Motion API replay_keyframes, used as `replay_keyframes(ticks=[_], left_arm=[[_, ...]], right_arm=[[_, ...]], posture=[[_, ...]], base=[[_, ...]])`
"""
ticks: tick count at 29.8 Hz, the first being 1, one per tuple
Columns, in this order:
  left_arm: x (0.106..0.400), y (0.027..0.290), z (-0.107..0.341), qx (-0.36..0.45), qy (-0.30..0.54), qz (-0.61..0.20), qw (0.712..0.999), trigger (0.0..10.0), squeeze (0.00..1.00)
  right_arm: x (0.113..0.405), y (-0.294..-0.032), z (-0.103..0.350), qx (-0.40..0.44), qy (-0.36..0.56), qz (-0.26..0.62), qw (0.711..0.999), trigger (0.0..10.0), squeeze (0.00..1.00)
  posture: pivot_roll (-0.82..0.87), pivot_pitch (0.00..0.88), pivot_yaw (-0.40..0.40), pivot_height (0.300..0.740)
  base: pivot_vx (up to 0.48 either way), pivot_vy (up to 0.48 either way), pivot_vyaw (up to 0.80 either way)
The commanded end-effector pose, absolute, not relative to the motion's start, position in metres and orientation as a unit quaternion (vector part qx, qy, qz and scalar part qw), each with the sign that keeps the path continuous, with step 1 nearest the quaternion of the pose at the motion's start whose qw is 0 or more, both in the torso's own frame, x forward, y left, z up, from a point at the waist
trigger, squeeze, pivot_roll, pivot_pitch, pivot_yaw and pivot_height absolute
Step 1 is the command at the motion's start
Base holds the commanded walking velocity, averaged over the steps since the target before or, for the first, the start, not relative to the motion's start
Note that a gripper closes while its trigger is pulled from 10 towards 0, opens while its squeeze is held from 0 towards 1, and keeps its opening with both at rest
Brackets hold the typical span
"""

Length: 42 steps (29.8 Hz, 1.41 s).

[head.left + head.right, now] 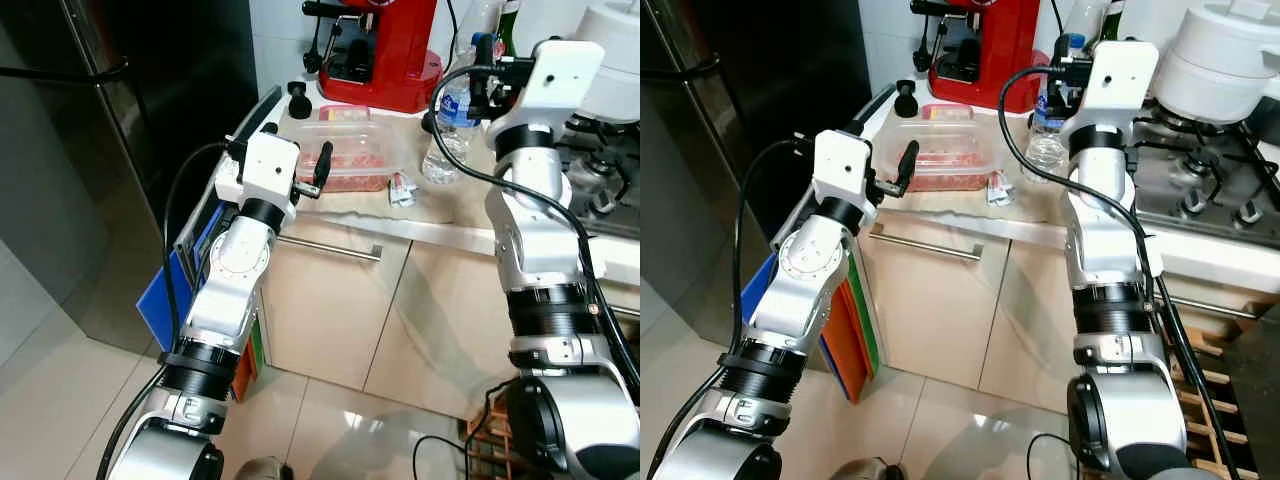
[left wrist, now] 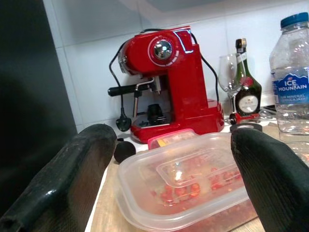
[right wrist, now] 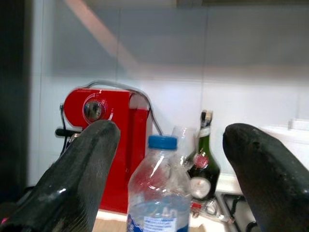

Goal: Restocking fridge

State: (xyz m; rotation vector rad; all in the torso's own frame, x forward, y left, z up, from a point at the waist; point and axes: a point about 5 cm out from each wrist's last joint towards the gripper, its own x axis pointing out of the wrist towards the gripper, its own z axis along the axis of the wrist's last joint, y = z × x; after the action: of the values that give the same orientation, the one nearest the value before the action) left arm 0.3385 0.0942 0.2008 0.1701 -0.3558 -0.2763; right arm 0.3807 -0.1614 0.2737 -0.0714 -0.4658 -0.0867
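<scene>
Bottle [image 1: 447,135] upright betw right gripper [image 3: 169,159] fingers, cap up

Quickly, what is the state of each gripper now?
Left gripper: open, empty, facing the plastic container.
Right gripper: open, empty, facing the water bottle.

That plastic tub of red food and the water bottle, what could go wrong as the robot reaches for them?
The lidded tub is wide; the open left gripper might pinch the lid and slip. The water bottle is tall and light, so the open right gripper could tip it toward the wine glass and the dark bottle behind.
</scene>
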Motion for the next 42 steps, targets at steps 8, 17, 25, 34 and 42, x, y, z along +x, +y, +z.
replay_keyframes(ticks=[8,17,25,34,42], left_arm=[[0.332,0.102,0.198,0.086,-0.164,-0.13,0.974,10.0,0.0],[0.325,0.108,0.197,0.092,-0.162,-0.121,0.975,10.0,0.0],[0.324,0.11,0.196,0.095,-0.156,-0.121,0.976,10.0,0.0],[0.322,0.11,0.195,0.093,-0.149,-0.123,0.977,10.0,0.0],[0.321,0.11,0.196,0.093,-0.148,-0.119,0.977,10.0,0.0]], right_arm=[[0.399,-0.154,0.298,-0.039,-0.232,-0.021,0.972,10.0,0.01],[0.402,-0.163,0.318,-0.059,-0.263,-0.059,0.961,10.0,0.02],[0.405,-0.175,0.321,-0.058,-0.257,-0.1,0.96,10.0,0.02],[0.411,-0.187,0.316,-0.045,-0.228,-0.118,0.965,10.0,0.01],[0.416,-0.189,0.321,-0.04,-0.216,-0.114,0.969,10.0,0.02]], posture=[[0.18,0.066,0.002,0.74],[0.21,0.066,-0.005,0.74],[0.21,0.065,-0.001,0.74],[0.21,0.07,0.002,0.74],[0.22,0.079,-0.011,0.74]], base=[[0.0,0.0,0.0],[0.0,0.0,0.0],[0.0,0.0,0.0],[0.0,0.0,0.0],[0.0,0.0,0.0]])
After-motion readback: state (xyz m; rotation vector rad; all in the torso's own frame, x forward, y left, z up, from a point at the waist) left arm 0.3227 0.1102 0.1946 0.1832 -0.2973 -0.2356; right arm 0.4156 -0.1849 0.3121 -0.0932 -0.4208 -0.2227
